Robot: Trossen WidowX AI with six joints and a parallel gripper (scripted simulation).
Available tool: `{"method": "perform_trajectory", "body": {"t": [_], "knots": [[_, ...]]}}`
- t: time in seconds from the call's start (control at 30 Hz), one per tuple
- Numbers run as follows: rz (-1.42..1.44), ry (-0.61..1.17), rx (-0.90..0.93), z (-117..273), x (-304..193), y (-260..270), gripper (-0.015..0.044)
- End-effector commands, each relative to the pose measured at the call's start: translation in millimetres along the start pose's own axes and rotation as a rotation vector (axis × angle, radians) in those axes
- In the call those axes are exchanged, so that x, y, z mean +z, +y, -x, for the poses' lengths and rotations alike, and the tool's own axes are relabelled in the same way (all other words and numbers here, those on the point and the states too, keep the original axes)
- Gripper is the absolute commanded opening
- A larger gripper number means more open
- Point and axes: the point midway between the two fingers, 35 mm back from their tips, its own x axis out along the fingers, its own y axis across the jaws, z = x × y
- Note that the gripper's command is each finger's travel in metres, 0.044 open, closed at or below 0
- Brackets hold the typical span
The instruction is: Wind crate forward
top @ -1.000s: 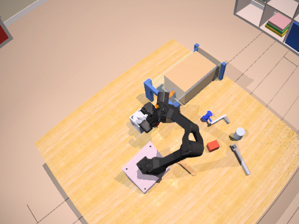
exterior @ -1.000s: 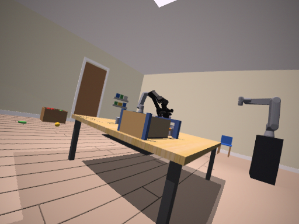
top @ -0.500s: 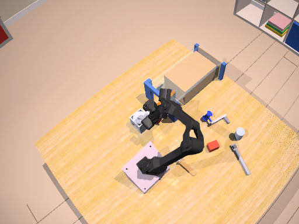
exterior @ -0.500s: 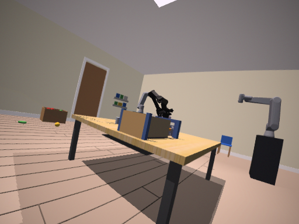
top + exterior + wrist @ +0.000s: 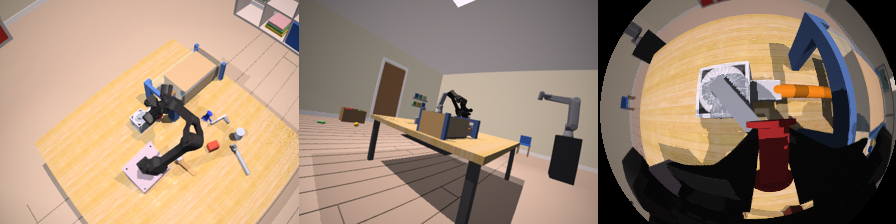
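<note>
Crate point(image 5: 191, 70) point(image 5: 432, 123) flat on bench point(image 5: 96, 122) point(image 5: 500, 143) point(image 5: 668, 115)

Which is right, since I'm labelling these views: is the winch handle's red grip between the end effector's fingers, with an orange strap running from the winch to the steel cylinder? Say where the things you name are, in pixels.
The strap's far end is wrong: the wrist view shows the orange strap point(image 5: 805, 91) running from the winch point(image 5: 704, 110) toward the blue frame point(image 5: 841, 107).

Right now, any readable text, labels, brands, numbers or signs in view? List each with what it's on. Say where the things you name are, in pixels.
None readable.
White square winch point(image 5: 136, 123) point(image 5: 699, 102): no lettering I can make out.
Red grip point(image 5: 773, 162) in the black gripper point(image 5: 773, 155): no marking visible.
Tan box-shaped crate point(image 5: 191, 70): no label visible.
Stacked coloured items point(image 5: 279, 21) on the shelf: too small to tell.
</note>
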Motion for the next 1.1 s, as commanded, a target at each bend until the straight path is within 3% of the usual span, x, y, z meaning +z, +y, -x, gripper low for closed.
{"method": "perform_trajectory", "body": {"t": [0.0, 1.07], "knots": [[0.001, 0.005, -0.011, -5, 5, -9, 0.0], [0.0, 0.003, -0.013, -22, 44, -34, 0.0]]}}
